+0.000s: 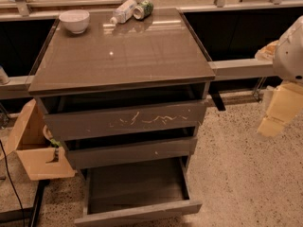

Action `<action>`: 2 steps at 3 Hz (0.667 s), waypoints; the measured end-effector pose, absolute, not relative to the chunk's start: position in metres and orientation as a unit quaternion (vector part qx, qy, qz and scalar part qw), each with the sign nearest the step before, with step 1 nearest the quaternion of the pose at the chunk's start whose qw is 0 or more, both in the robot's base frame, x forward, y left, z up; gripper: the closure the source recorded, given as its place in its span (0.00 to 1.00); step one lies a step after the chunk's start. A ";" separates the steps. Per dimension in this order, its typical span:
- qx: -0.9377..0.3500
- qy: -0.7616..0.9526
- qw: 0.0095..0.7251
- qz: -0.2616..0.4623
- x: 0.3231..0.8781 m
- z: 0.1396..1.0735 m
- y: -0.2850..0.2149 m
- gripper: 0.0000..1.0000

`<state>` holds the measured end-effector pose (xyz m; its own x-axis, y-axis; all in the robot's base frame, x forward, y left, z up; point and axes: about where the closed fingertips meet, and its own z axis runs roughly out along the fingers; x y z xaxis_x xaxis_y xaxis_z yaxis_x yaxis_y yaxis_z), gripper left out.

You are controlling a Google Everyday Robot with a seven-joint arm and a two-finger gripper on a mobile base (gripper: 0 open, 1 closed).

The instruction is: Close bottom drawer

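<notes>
The bottom drawer (137, 213) is pulled far out of the dark grey-brown cabinet (123, 56), its plain front low at the frame's bottom and its inside empty. Above it sit the medium front (130, 152) with a small white speck and the largest front (125, 119) with pale scratches, both slightly out. My gripper (279, 110) is at the right edge, well to the right of the cabinet and level with the upper drawers, touching nothing.
A white bowl (75, 20), a lying plastic bottle (123, 11) and a green can (144, 8) rest on the cabinet top. An open cardboard box (33, 150) stands on the floor to the left. Speckled floor (236, 174) lies to the right.
</notes>
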<state>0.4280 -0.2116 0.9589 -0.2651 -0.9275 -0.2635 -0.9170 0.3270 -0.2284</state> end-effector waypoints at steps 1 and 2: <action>-0.558 0.807 0.192 0.013 0.415 0.938 -0.204 0.00; -0.545 0.810 0.213 0.037 0.404 0.916 -0.194 0.19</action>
<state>0.4045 -0.1944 0.9162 -0.3143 -0.8672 -0.3861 -0.8991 0.4025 -0.1721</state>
